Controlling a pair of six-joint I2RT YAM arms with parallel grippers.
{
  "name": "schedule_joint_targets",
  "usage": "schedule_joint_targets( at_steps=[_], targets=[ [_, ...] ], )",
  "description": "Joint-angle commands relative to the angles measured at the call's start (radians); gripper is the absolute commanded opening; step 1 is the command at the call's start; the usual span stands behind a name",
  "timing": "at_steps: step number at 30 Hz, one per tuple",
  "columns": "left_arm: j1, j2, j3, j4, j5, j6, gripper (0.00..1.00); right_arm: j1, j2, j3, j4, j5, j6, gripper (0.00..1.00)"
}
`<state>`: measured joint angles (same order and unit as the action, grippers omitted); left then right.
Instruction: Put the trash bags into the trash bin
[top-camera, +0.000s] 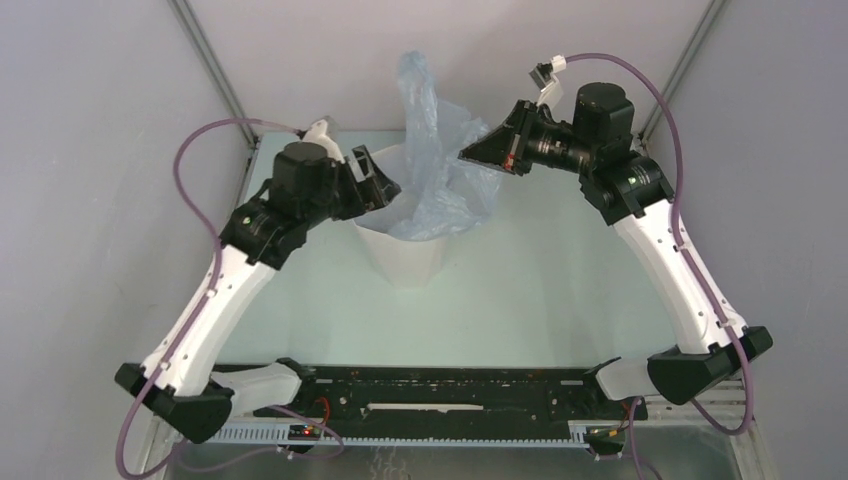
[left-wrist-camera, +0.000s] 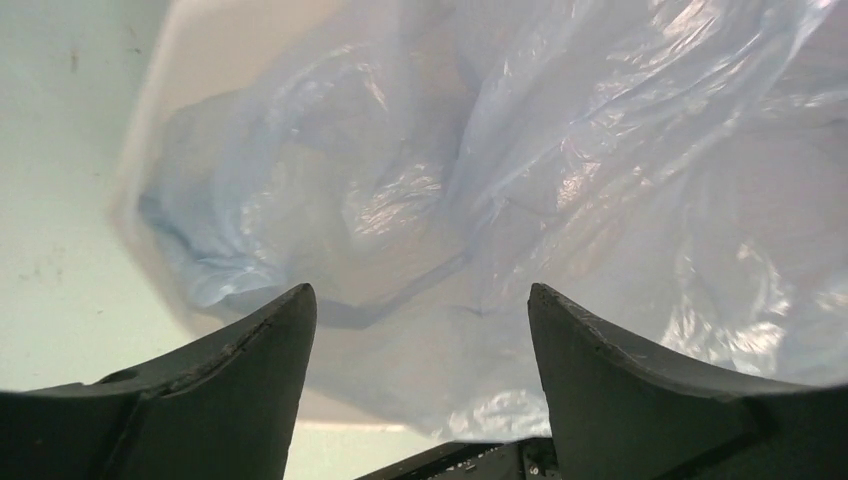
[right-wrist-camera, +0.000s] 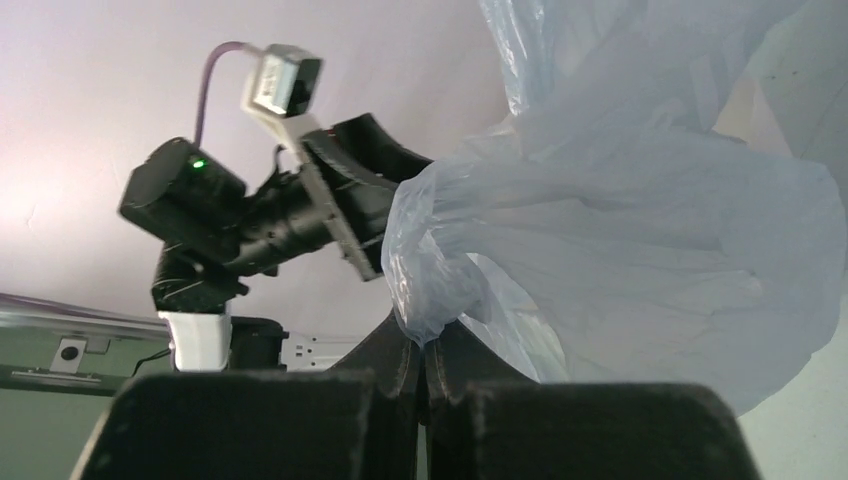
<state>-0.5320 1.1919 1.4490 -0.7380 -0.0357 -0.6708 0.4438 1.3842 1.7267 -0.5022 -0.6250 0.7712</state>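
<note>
Pale blue trash bag (top-camera: 432, 170) stands half inside the trash bin (top-camera: 405, 262), its loose length upright above the rim; right end effector (top-camera: 470, 155) clamps its right-hand fold, left end effector (top-camera: 388, 188) gapes empty at the bin's mouth.

Your left arm (top-camera: 215, 300) reaches forward and inward, and your left gripper (left-wrist-camera: 420, 300) tilts down with jaws spread wide. Your right arm (top-camera: 680, 280) stands higher, wrist turned inward, right gripper (right-wrist-camera: 425, 355) pinched tight on the trash bag (right-wrist-camera: 640, 220).

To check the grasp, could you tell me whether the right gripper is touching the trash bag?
Touching. The right wrist view shows the right gripper shut on a fold of the trash bag.
</note>
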Motion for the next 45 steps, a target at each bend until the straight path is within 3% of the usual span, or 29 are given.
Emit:
schedule_joint_targets(
  at_steps=[1, 6, 11, 17, 21, 24, 31, 33, 37, 39, 42, 45],
  targets=[
    [0.058, -0.103, 0.071, -0.037, 0.017, 0.061, 0.84, 0.003, 0.006, 0.029, 0.001, 0.006, -0.021, 0.00],
    [0.140, -0.113, 0.100, -0.125, -0.170, 0.093, 0.89, 0.019, 0.013, 0.028, 0.003, 0.005, -0.011, 0.00],
    [0.226, -0.044, 0.027, -0.116, -0.081, 0.061, 0.89, 0.025, 0.005, 0.026, -0.006, 0.006, -0.008, 0.00],
    [0.225, 0.024, -0.057, -0.057, 0.025, 0.048, 0.69, 0.024, -0.035, -0.007, -0.011, 0.019, -0.010, 0.00],
    [0.182, 0.025, -0.139, 0.012, 0.093, 0.019, 0.68, 0.020, -0.061, -0.026, -0.011, 0.027, -0.013, 0.00],
    [0.120, 0.043, -0.187, 0.043, 0.110, -0.048, 0.57, 0.011, -0.077, -0.043, -0.009, 0.027, -0.011, 0.00],
    [-0.027, 0.009, -0.315, 0.248, 0.156, -0.273, 0.47, -0.039, -0.147, -0.115, -0.013, 0.022, -0.013, 0.00],
    [-0.029, -0.004, -0.300, 0.214, 0.141, -0.264, 0.53, -0.058, -0.170, -0.145, -0.012, 0.017, -0.010, 0.00],
    [-0.028, -0.053, -0.213, 0.103, 0.080, -0.165, 0.76, -0.090, -0.218, -0.199, -0.024, 0.009, -0.009, 0.00],
    [-0.028, -0.064, -0.135, 0.031, 0.045, -0.106, 0.80, -0.101, -0.245, -0.222, -0.029, 0.003, -0.006, 0.00],
    [-0.028, -0.067, -0.017, -0.061, -0.021, -0.048, 0.78, -0.106, -0.274, -0.239, -0.047, -0.004, -0.008, 0.00],
    [-0.041, -0.078, 0.044, -0.020, -0.040, -0.014, 0.61, -0.108, -0.300, -0.245, -0.061, -0.013, -0.011, 0.00]
  ],
)
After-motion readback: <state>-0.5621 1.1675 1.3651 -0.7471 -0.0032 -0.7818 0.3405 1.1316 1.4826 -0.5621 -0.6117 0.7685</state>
